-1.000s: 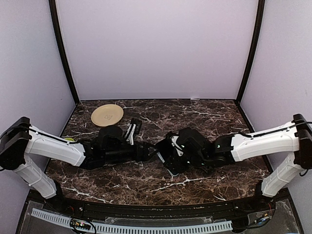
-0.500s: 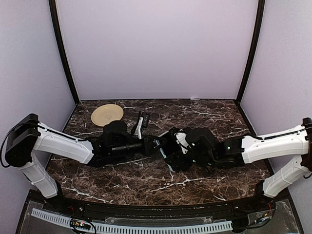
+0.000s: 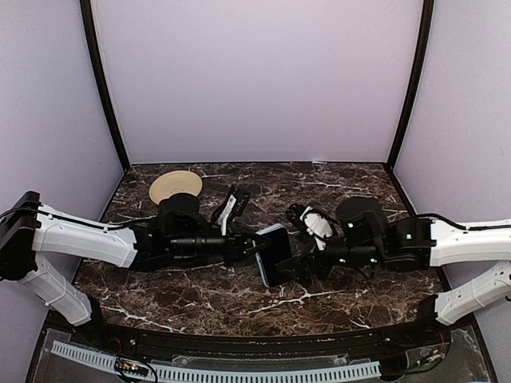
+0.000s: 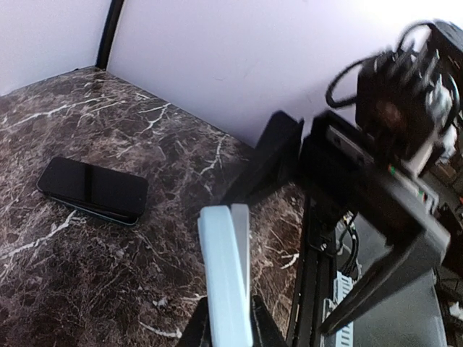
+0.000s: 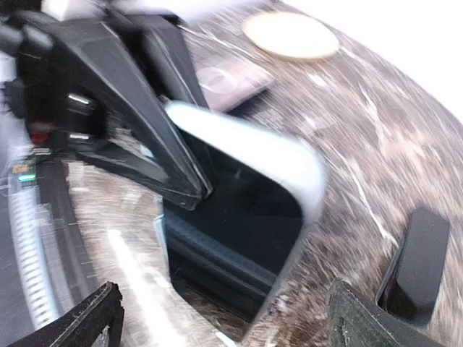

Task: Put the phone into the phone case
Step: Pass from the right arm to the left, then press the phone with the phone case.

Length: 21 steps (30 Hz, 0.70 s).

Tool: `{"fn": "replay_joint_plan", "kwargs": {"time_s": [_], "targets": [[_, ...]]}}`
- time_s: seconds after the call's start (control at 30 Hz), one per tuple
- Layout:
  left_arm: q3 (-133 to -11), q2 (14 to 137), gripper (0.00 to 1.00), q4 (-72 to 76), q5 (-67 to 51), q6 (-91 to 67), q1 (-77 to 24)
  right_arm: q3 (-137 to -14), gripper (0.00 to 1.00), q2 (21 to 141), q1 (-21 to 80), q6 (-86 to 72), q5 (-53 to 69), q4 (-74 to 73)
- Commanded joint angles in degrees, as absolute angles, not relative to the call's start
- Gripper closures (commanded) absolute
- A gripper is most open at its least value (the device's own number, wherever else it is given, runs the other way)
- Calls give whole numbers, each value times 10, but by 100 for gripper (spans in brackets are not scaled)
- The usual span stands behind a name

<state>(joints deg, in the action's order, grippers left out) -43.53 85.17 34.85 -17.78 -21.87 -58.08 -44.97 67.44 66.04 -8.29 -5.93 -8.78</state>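
Phone point(image 4: 92, 189) lies flat on the table point(image 3: 359, 183), dark face up. It is outside the case point(image 3: 273, 255) and apart from it, on the case's far side toward the back wall. From above the phone is hard to pick out against the dark marble, and only the left wrist view shows it sharply. In the right wrist view a dark slab beyond the case, near the right edge, may be the phone, but blur leaves that unsure.

The case stands on edge, tilted. Whether its lower edge touches the table cannot be told. The left gripper point(image 3: 252, 244) pinches the case's left rim, jaws closed on it. In the left wrist view the case appears only edge-on, as a pale blue strip. Its lower end is cut off by the frame, and the jaws barely enter the picture.

The case's hollow faces the right gripper point(image 5: 228, 318). The hollow reads as dark, and motion blur hides any detail inside it. The right gripper sits just beside the case on its right, jaws spread wide and gripping nothing. Only its tips show, at the bottom corners of its own view, with the case ahead of them and apart from both.

A plate point(image 3: 176, 187) rests well to the far left of the case, partly hidden behind the left arm.
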Motion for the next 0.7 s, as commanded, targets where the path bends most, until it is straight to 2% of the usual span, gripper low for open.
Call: {"fn": "replay_joint_plan", "kwargs": {"time_s": [0.0,0.07,0.27,0.53,0.6,0.67], "targets": [[-428,750,100,329,-302,-83,-586,-468,2,597,625,25,171,-99],[-428,726,100,318,-331,-58,-587,-482,5,590,616,42,226,-95],[-435,698,100,296,-363,-40,-592,-532,36,625,601,51,290,-89],[-443,699,100,295,-361,-32,-600,-558,55,686,601,25,321,-73],[-444,700,100,301,-366,-33,-601,-557,66,691,601,21,325,-65],[-444,699,100,304,-371,-33,-601,-552,83,690,601,15,327,-53]]}}
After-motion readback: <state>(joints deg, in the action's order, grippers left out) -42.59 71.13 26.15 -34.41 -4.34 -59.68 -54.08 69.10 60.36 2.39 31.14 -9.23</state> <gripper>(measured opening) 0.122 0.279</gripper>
